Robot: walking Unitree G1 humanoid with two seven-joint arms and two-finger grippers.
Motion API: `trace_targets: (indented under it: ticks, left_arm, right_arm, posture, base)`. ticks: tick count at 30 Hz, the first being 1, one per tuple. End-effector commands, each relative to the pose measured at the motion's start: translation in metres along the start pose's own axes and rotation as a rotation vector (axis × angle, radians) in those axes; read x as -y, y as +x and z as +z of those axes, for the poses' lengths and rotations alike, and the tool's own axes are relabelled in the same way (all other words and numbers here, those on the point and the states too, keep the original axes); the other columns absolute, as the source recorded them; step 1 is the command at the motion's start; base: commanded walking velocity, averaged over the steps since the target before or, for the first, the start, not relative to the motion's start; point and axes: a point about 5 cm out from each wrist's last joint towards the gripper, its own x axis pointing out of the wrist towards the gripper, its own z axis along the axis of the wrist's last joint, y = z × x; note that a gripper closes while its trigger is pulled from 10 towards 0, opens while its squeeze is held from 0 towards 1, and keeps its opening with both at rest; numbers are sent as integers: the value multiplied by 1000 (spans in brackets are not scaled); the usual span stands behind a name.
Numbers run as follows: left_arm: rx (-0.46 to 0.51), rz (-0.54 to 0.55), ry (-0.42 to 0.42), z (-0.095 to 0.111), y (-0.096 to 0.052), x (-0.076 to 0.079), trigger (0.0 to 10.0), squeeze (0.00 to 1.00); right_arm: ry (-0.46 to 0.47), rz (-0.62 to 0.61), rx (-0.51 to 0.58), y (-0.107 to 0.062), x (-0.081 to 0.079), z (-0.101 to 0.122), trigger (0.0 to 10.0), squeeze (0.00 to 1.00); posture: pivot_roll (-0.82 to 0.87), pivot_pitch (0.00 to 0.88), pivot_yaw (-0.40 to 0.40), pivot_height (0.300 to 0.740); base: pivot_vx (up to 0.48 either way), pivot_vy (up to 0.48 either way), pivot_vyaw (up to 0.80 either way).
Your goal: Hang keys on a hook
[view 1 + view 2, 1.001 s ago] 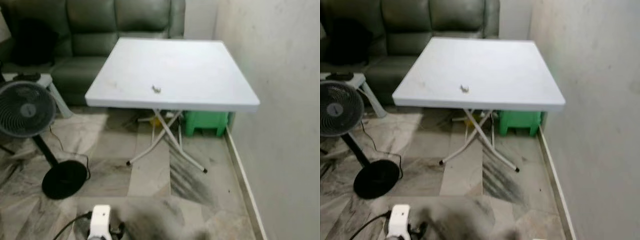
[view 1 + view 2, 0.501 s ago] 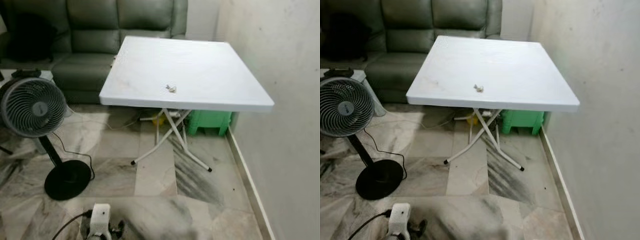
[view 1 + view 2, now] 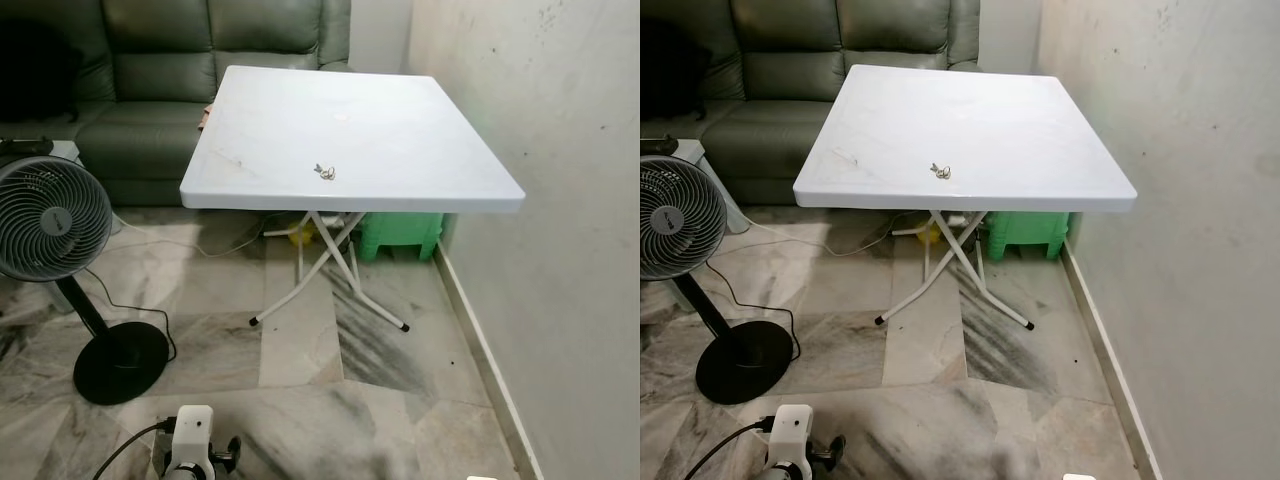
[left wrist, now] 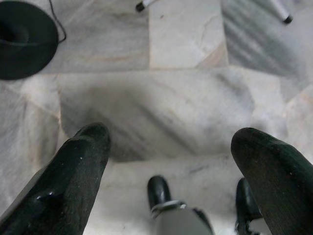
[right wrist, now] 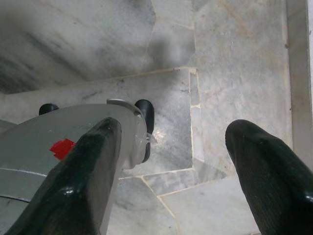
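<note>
keys [image 3: 325, 172] lie near front edge of white folding worktop [image 3: 420, 150], ungrasped | left tool [image 4: 171, 161] and right tool [image 5: 171, 161] hang low over marble floor, fingers spread, empty | risk: small flat keys could slide off front edge if nudged during pickup

Tabletop [image 3: 400, 150]: open on your near side. Obstacles: wall [image 3: 560, 200] tight along its right edge, standing fan [image 3: 50, 220] at left (cable trailing on floor).
</note>
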Motion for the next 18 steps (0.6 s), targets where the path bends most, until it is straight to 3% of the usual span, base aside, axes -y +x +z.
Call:
trace_targets:
  ticks: [1,4,10,13,16,18]
  left_arm:
    - [50,-15,0,11,3,2,10000,0]
    - [106,-23,-4,22,5,3,10000,0]
    - [323,-98,2,58,5,9,10000,0]
    - [386,-112,-12,67,4,11,10000,0]
    - [530,-139,-55,87,-2,15,10000,0]
    - [572,-144,-71,93,-4,16,10000,0]
  right_arm:
    - [-5,29,20,1,-7,3,10000,1000]
    - [-17,38,75,3,-7,15,10000,1000]
    - [-83,110,354,5,-11,74,10000,1000]
    - [-98,130,446,2,-14,89,10000,1000]
    - [-86,184,646,-8,-29,118,10000,1000]
    - [-82,200,708,-12,-34,128,10000,1000]
  posture:
    - [-42,0,-19,740]
    - [-42,0,-19,740]
    - [-52,0,-12,740]
    - [-52,0,-12,740]
    - [-57,0,-9,740]
    - [-56,0,-9,740]
  base:
    - [0,0,0]
    - [0,0,0]
    - [0,0,0]
    - [0,0,0]
    - [0,0,0]
    - [0,0,0]
